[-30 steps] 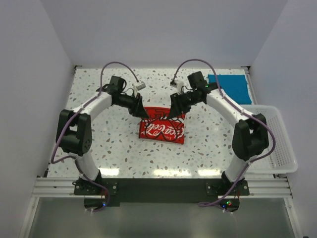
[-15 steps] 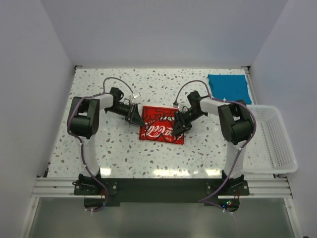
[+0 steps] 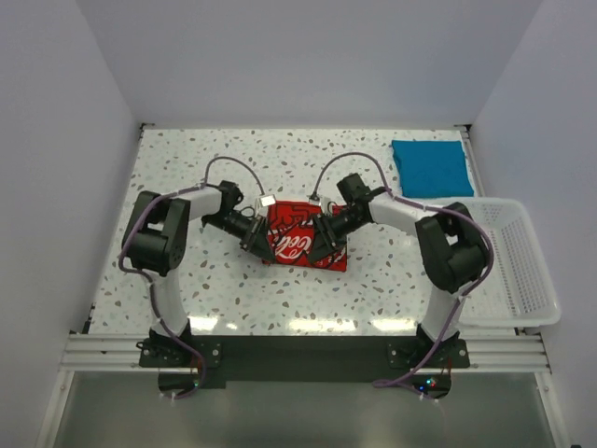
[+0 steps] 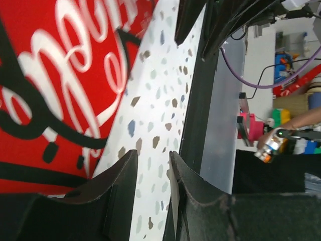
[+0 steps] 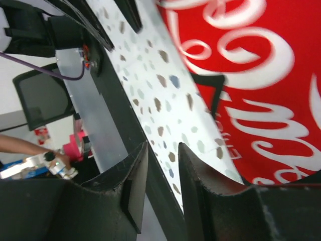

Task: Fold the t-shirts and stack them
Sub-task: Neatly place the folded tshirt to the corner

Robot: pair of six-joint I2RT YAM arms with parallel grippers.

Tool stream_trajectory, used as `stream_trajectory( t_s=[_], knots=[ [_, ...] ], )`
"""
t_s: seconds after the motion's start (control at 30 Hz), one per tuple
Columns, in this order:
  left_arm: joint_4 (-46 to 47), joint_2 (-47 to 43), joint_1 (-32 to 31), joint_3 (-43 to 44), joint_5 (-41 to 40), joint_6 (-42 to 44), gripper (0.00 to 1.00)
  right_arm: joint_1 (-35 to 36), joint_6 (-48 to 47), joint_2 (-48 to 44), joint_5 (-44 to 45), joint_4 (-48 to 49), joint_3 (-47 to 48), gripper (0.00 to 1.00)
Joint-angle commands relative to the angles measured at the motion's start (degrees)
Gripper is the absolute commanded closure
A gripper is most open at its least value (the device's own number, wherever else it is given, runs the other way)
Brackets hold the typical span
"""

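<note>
The red t-shirt (image 3: 300,235) lies folded in the middle of the table, its white Coca-Cola script up. My left gripper (image 3: 255,245) sits low at its near-left corner and my right gripper (image 3: 323,248) at its near-right part. In the left wrist view the fingers (image 4: 120,181) stand a little apart over bare table, the red cloth (image 4: 60,75) beside them. The right wrist view shows the same: right gripper (image 5: 163,150) slightly open, nothing between, red cloth (image 5: 251,65) to the side. The teal-blue t-shirt (image 3: 431,166) lies folded at the back right.
A white lattice basket (image 3: 519,263) stands at the table's right edge, by the right arm. The speckled table (image 3: 187,159) has white walls on three sides. A black rail (image 3: 298,357) with both arm bases runs along the near edge.
Both grippers have come down from the shirt's far edge to its near corners, the arms folding low over the table. Both pairs of jaws have narrowed, the right more.
</note>
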Motion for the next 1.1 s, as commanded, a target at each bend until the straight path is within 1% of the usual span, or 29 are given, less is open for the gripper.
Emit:
stream_trajectory(
  t_s=[0.0, 0.03, 0.07, 0.13, 0.17, 0.23, 0.33, 0.37, 0.4, 0.43, 0.47, 0.5, 0.53, 0.57, 0.6, 0.63, 0.67, 0.73, 0.77, 0.8, 0.83, 0.87, 0.9, 1.0, 1.03, 1.07],
  knots=[
    [2.4, 5.0, 0.8, -2.1, 0.9, -0.6, 0.64, -1.9, 0.7, 5.5, -0.6, 2.4, -3.5, 0.66],
    [2.9, 5.9, 1.0, -2.0, 0.6, -1.0, 0.64, -2.6, -0.2, 6.4, 0.2, 2.0, -3.8, 0.67],
    [4.9, 6.7, 1.8, -1.9, -0.5, -3.1, 0.64, -3.5, -2.6, 7.1, 1.0, 1.7, -4.1, 0.67],
    [6.8, 8.5, 2.9, -2.2, -1.3, -5.2, 0.64, -6.6, -5.6, 9.3, 2.9, -1.0, -4.2, 0.67],
    [7.6, 9.0, 4.0, -1.8, -2.5, -6.0, 0.64, -7.5, -9.4, 9.9, 3.7, -2.5, -3.8, 0.67],
    [7.7, 9.5, 4.9, -0.9, -2.9, -6.2, 0.64, -9.3, -10.8, 9.1, 4.1, -5.5, -2.6, 0.67],
    [5.8, 5.9, 5.5, 0.6, -3.5, -2.8, 0.64, -9.7, -12.7, 5.9, 3.4, -10.2, 0.8, 0.67],
    [3.8, 4.4, 5.5, 2.0, -3.6, 0.8, 0.64, -9.8, -12.7, 2.7, 3.1, -11.4, 1.8, 0.66],
    [3.3, 1.1, 5.5, 2.8, -4.0, 1.9, 0.63, -9.8, -12.8, 0.5, 3.3, -13.5, 3.6, 0.65],
    [3.3, -0.7, 5.4, 4.1, -4.3, 2.7, 0.62, -9.8, -12.7, -1.5, 3.9, -14.0, 4.1, 0.61],
    [4.9, -2.3, 4.7, 4.6, -6.0, 2.6, 0.61, -9.9, -10.9, -6.0, 5.5, -14.0, 4.3, 0.58],
    [6.7, -6.3, 3.9, 4.8, -7.8, 2.2, 0.60, -10.7, -9.7, -8.2, 6.6, -12.9, 3.9, 0.56],
    [12.5, -8.6, 1.5, 4.0, -12.8, 1.6, 0.59, -11.3, -8.7, -10.1, 7.7, -12.2, 3.3, 0.53],
    [16.3, -13.4, -0.1, 2.9, -16.1, 0.6, 0.58, -11.9, -6.8, -12.1, 9.6, -11.1, 2.6, 0.52],
    [20.3, -15.9, -2.1, 1.5, -19.9, 0.2, 0.57, -13.4, -4.1, -15.1, 13.7, -9.2, 1.8, 0.51],
    [24.5, -18.1, -4.1, -2.4, -23.7, 0.2, 0.53, -14.1, -2.5, -16.4, 16.7, -8.4, 0.5, 0.50],
    [32.4, -21.8, -8.1, -4.7, -29.0, 1.8, 0.49, -16.1, 0.7, -17.3, 18.9, -7.9, 0.0, 0.49],
    [40.3, -24.2, -12.3, -10.8, -34.2, 3.6, 0.42, -18.1, 3.5, -18.7, 22.6, -7.0, -0.9, 0.47],
    [46.0, -25.1, -15.6, -12.5, -36.8, 6.7, 0.40, -18.8, 5.8, -19.0, 23.9, -6.8, -1.0, 0.46],
    [49.0, -25.1, -17.2, -14.2, -38.1, 7.7, 0.38, -19.9, 6.5, -19.4, 25.0, -6.7, -1.1, 0.43],
    [54.5, -25.1, -20.1, -16.4, -39.2, 9.5, 0.36, -20.3, 6.9, -20.1, 25.8, -6.6, -1.1, 0.43],
    [56.8, -24.8, -21.7, -17.3, -39.8, 10.4, 0.35, -20.6, 7.5, -20.6, 26.6, -6.4, -1.1, 0.41],
    [58.8, -24.1, -23.5, -18.0, -40.8, 11.3, 0.34, -20.7, 8.7, -21.0, 27.0, -5.7, -1.8, 0.37],
    [66.4, -22.0, -30.5, -20.0, -43.6, 13.4, 0.34, -21.4, 11.3, -22.3, 26.8, -4.7, -3.9, 0.35],
    [69.3, -21.1, -33.8, -20.8, -45.5, 14.6, 0.34, -21.6, 11.8, -23.0, 26.9, -4.7, -4.2, 0.28],
    [70.8, -19.2, -35.1, -21.2, -46.2, 15.4, 0.34, -21.8, 12.5, -23.1, 27.2, -4.6, -4.7, 0.26]
  ],
)
